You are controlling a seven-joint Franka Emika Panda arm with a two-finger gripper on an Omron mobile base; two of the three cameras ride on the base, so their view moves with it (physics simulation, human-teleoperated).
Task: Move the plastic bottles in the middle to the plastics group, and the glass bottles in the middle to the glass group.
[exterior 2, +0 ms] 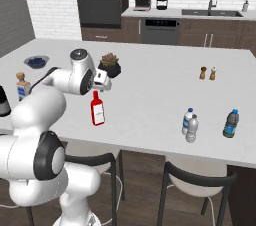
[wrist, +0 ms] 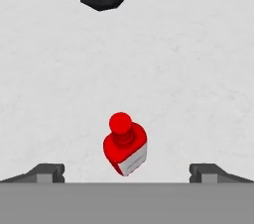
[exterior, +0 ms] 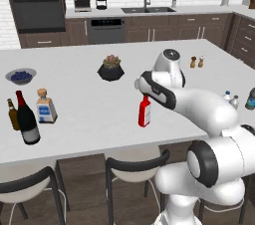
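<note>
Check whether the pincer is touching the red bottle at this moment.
Apart. In the hand view the pincer stands open, its fingertips wide to either side of the red bottle, with bare counter between each tip and the bottle.

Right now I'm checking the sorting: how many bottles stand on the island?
7. Red bottle mid-counter under the gripper; wine bottle, beer bottle, corked square bottle left; two water bottles, dark bottle right.
</note>
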